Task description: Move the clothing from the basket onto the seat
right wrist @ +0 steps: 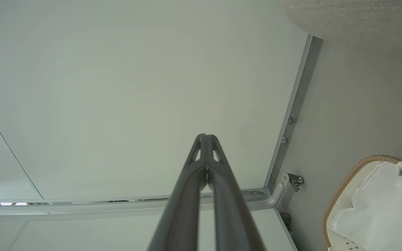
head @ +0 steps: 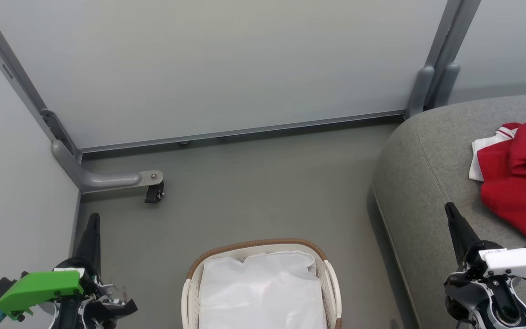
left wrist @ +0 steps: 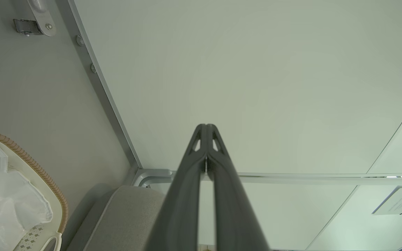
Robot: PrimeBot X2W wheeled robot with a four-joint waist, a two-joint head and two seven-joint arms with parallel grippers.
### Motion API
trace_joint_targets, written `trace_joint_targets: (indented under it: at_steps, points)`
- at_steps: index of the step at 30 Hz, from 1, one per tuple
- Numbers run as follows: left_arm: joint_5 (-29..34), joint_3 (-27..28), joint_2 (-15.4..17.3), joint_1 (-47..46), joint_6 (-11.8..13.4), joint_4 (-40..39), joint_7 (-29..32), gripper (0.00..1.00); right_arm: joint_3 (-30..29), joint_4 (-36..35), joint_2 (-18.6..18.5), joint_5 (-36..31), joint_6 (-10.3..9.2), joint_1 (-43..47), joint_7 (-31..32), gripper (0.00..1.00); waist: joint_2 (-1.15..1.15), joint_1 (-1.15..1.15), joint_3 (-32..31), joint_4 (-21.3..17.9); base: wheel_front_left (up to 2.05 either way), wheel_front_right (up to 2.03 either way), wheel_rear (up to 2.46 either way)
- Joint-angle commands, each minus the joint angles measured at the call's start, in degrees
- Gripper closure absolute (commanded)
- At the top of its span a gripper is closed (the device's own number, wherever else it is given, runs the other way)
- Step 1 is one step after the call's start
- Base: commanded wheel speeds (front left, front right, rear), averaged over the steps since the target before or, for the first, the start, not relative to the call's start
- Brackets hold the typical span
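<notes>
Both tools are pinched shut and empty. The left gripper [head: 93,220] and right gripper [head: 450,211] each taper to one dark, matte point with the tips touching. Between them, low down, sits the basket [head: 258,243]. It is oval cream plastic with punched holes and a brown woven rim, and a crinkled white liner [head: 263,288] lies inside. Smooth grey floor [head: 254,183] runs on past the tips. The seat [head: 423,173] bulges behind the right gripper: grey woven fabric, a rounded corner, a stitched seam. On it, right of that gripper's tip, the clothing [head: 525,183] lies in a soft red heap with white trim. Farthest off are flat pale panels [head: 222,68] in grey metal frames.
</notes>
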Motion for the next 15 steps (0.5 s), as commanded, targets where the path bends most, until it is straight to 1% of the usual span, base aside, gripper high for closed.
trace_joint_targets:
  at_steps: [1,15]
  points:
    - [-0.2,0.1,0.4,-0.6,-0.4,-0.1,0.2,1.0,-0.1,-0.2,-0.4,0.2,-0.02,0.6,0.2,1.0,0.0,0.0,0.0,0.0,0.0,0.0,0.0]
    - [-0.2,0.1,0.4,-0.6,-0.4,-0.1,0.2,1.0,-0.1,-0.2,-0.4,0.2,-0.02,0.6,0.2,1.0,0.0,0.0,0.0,0.0,0.0,0.0,0.0]
